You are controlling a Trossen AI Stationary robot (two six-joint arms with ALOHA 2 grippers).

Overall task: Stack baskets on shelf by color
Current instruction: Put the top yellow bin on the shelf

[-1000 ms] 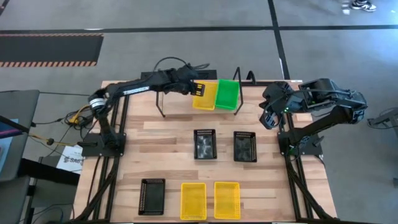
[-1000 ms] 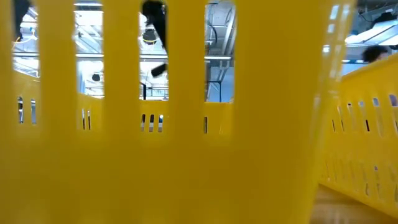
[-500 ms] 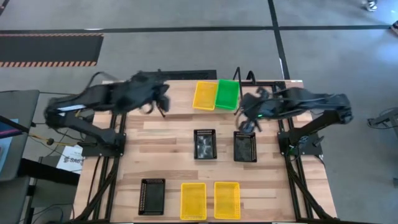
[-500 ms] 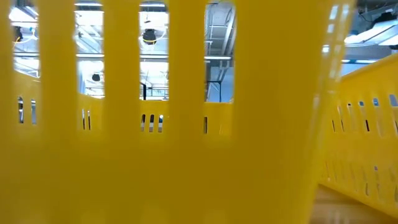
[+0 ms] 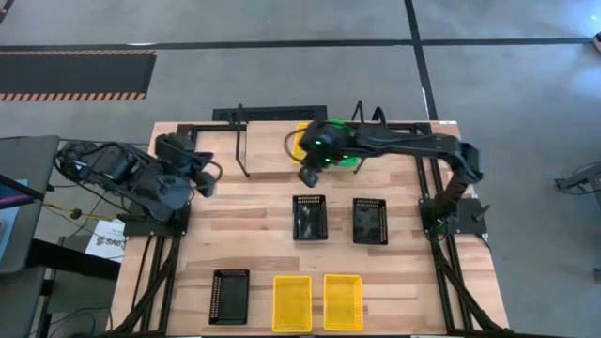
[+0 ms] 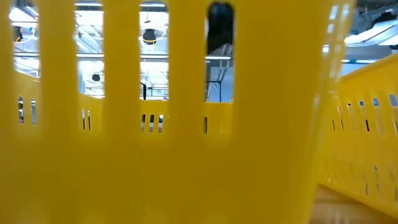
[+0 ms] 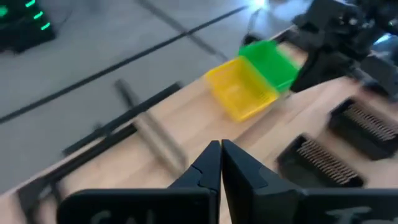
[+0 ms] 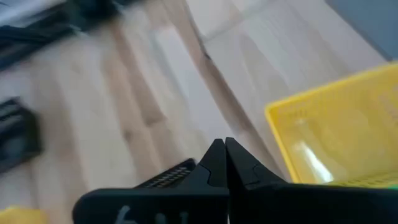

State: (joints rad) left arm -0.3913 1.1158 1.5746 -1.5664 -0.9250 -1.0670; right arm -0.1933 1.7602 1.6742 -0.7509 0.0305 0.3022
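A yellow basket (image 5: 300,141) and a green basket (image 5: 344,141) stand side by side on the shelf (image 5: 241,150) at the table's far edge. They also show in the left wrist view, the yellow basket (image 7: 241,88) next to the green basket (image 7: 271,61). My right gripper (image 5: 308,176) is shut. It hangs just by the near left corner of the yellow basket (image 8: 336,130), apart from it, with its arm lying over the green one. My left gripper (image 5: 210,178) is shut and empty at the table's left side.
Two black baskets (image 5: 309,217) (image 5: 370,221) lie mid-table. A third black basket (image 5: 230,296) and two yellow baskets (image 5: 291,302) (image 5: 343,301) lie along the near edge. In the low view a yellow basket wall (image 6: 186,155) fills nearly the whole picture.
My left gripper has left the yellow basket on the shelf and drawn back toward the table's left edge. My right arm has swung from the table's right side toward the left, over the green basket, and its gripper now hangs by the yellow one. Both baskets have stayed put.
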